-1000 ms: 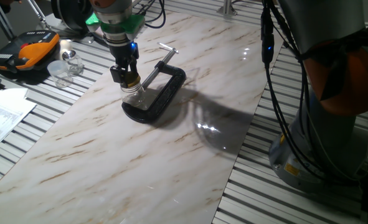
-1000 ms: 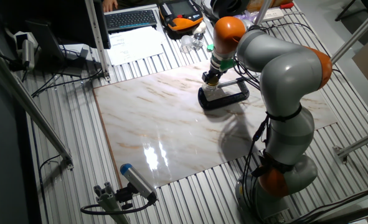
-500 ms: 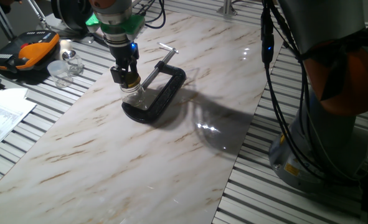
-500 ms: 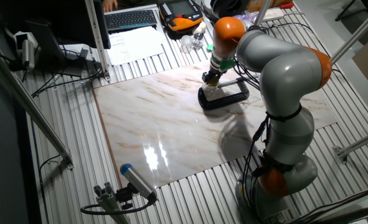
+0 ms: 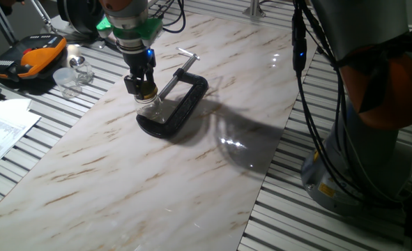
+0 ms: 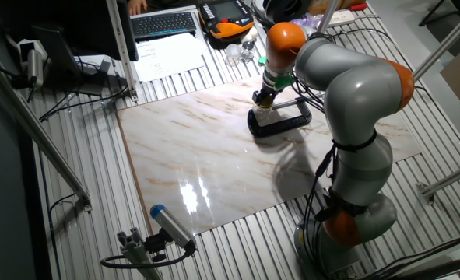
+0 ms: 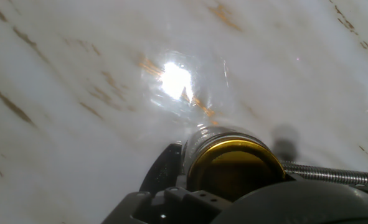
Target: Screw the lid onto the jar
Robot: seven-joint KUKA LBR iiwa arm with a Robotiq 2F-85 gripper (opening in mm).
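One jar (image 5: 152, 109), one lid (image 5: 146, 90) and one black clamp (image 5: 176, 104) sit together toward the far left part of the marble worktop (image 5: 192, 174), well away from its near edge. The jar is a small clear glass one, standing upright between the clamp's jaws, and nothing can be seen inside it. The gold lid sits on top of the jar's mouth; in the hand view the lid (image 7: 236, 167) shows as a shiny yellow disc over the glass neck (image 7: 218, 134), with the clamp's threaded screw (image 7: 333, 175) running off to the right edge. One arm reaches down from above, and its claw (image 5: 141, 82) is clenched on the lid, one dark finger on each side. The other fixed view shows the same group, claw (image 6: 265, 98) over clamp (image 6: 280, 122), near the far edge of the marble slab, with the grey and orange arm (image 6: 354, 101) arching over the right side. Off the slab, on the slatted metal surface by the far left corner, lie one orange and black case (image 5: 30, 57) and a small cluster of clear plastic containers (image 5: 71, 74); how many there are and whether they hold anything cannot be made out. Printed paper sheets (image 5: 3, 129) lie at the left edge, and one keyboard (image 6: 164, 23) sits beyond the far edge in the other fixed view.
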